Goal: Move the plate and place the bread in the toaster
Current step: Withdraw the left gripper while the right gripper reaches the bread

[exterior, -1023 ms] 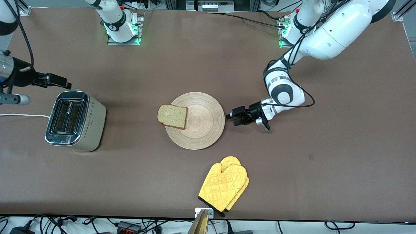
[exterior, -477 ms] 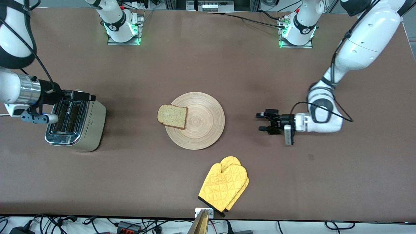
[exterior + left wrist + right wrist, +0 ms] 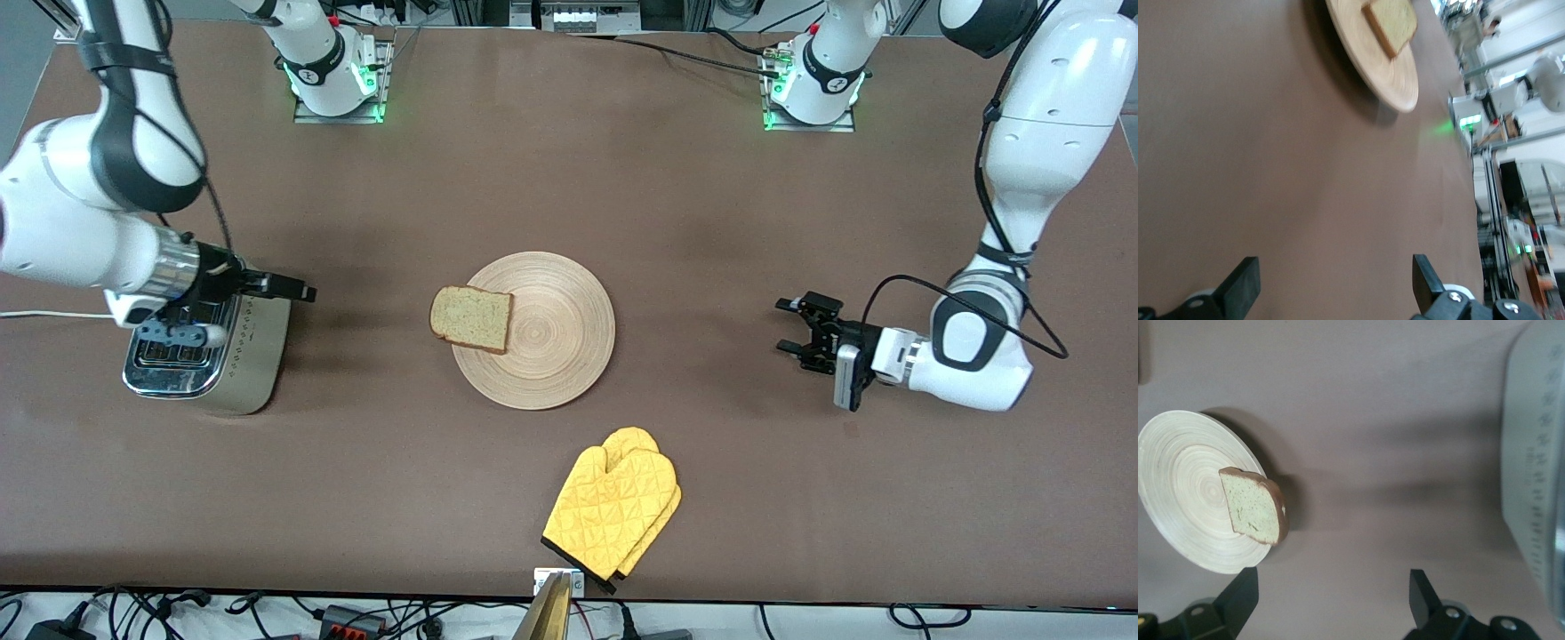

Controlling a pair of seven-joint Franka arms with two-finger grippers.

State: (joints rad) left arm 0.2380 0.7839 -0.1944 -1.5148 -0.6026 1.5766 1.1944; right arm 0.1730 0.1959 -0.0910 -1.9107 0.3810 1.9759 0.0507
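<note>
Bread [image 3: 471, 319] lies mid-desk, overhanging the plate [image 3: 556, 356] rim toward the toaster [image 3: 206, 342], which sits near my right arm's end. My right pincer [image 3: 298, 291], wide and empty, hangs over the toaster's edge; my left pincer [image 3: 789, 325], wide, is low beside the plate. Best grip: crust edges, slice upright. No legible writing.

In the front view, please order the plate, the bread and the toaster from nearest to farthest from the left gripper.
From the left gripper:
1. plate, mid-table.
2. bread, on the plate's rim toward the right arm's end.
3. toaster, at the right arm's end.
</note>
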